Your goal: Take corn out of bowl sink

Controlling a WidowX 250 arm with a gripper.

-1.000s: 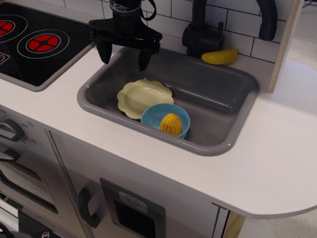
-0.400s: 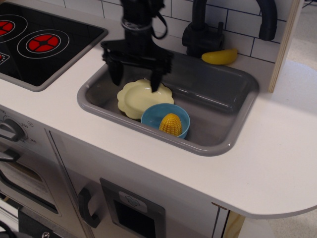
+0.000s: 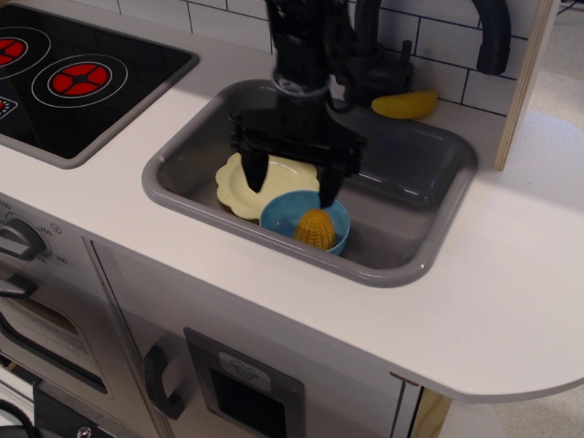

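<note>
The yellow-orange corn (image 3: 314, 229) stands in the light blue bowl (image 3: 285, 213) at the front of the grey sink (image 3: 401, 196). My black gripper (image 3: 290, 185) is open and empty, hanging inside the sink over the bowl's back-left part. Its right fingertip (image 3: 328, 192) is just above and behind the corn, and its left fingertip is over the yellow plate. I cannot tell if the finger touches the corn.
A pale yellow scalloped plate (image 3: 234, 187) lies under and left of the bowl. A smooth yellow banana (image 3: 404, 104) rests on the counter behind the sink by the black faucet (image 3: 374, 64). The stove top (image 3: 82, 78) is on the left.
My gripper has moved right and down from the sink's back-left rim to over the bowl, staying open. The corn, bowl and plate have not moved.
</note>
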